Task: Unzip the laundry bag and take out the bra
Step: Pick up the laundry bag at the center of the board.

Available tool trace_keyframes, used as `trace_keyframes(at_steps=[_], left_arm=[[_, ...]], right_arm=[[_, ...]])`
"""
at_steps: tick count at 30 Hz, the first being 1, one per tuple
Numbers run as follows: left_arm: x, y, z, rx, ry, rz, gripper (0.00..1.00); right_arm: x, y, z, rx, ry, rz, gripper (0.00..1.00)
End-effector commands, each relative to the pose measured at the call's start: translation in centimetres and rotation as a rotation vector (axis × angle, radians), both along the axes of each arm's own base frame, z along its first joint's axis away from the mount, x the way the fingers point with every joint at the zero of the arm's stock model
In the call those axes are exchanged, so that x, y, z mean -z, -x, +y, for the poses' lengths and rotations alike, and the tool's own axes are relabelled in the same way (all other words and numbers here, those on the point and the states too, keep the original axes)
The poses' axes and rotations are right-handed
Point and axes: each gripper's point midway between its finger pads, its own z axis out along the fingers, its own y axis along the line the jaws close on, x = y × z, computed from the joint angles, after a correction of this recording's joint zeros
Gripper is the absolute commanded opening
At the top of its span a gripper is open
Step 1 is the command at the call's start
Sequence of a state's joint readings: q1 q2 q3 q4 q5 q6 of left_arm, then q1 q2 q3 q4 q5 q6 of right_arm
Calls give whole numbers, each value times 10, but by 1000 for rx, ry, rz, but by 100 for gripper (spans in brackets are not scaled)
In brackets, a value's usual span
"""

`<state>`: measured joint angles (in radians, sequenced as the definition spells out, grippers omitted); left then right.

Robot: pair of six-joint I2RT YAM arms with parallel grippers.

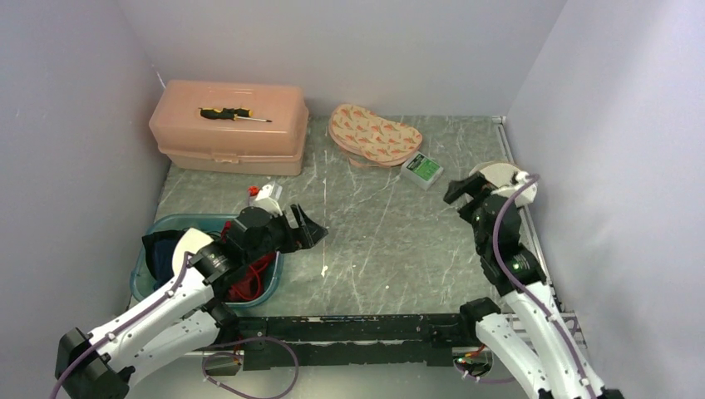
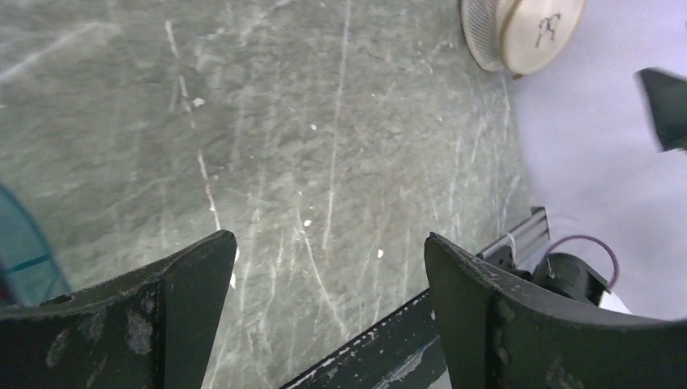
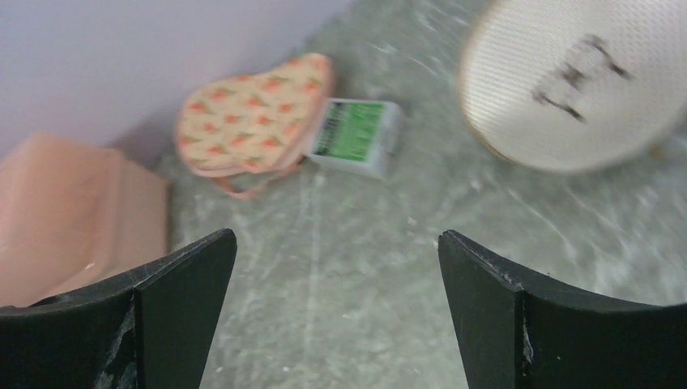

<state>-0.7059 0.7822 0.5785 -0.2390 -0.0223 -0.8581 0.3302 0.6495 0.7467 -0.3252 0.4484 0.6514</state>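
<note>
Dark, scuffed fingers [image 2: 182, 296] of the left gripper [image 2: 328, 241] fill the bottom of my left wrist view, spread wide apart with nothing between them but the green marbled table [image 2: 243, 121]. On my right wrist view the right gripper [image 3: 336, 237] looks the same: jaws wide open, holding nothing, only table showing in the gap. Just beyond the right fingers lies the laundry bag [image 3: 567, 81], a round white mesh pouch with a dark logo on its face, blurred here; I cannot tell whether its zip is open. From the top camera the bag sits at the right edge of the table, close beside the right gripper. The left gripper hangs over open table just right of a teal basin [image 1: 191, 218] at the near left. A bright red tangle lies inside that basin, partly hidden under my left arm and well apart from the laundry bag. Farther back, a peach-patterned fabric pouch [image 1: 374, 137] lies with a small green and white box [image 1: 422, 169] touching its right side. At the back left corner a pink toolbox [image 1: 229, 125] carries a black and yellow screwdriver [image 1: 233, 114] on its lid.
</note>
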Motion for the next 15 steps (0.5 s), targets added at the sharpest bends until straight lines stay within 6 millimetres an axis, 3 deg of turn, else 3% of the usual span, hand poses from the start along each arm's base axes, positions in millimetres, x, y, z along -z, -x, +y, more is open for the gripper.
trace_keyframes(at_steps=[1, 7, 15], left_arm=[[-26, 4, -20, 124, 55, -82, 91], [-14, 11, -3, 95, 20, -95, 88], [-10, 18, 6, 79, -4, -60, 87]], right_arm=[[48, 27, -38, 174, -121, 58, 100], [86, 24, -55, 307, -318, 11, 99], [126, 10, -70, 404, -401, 35, 98]])
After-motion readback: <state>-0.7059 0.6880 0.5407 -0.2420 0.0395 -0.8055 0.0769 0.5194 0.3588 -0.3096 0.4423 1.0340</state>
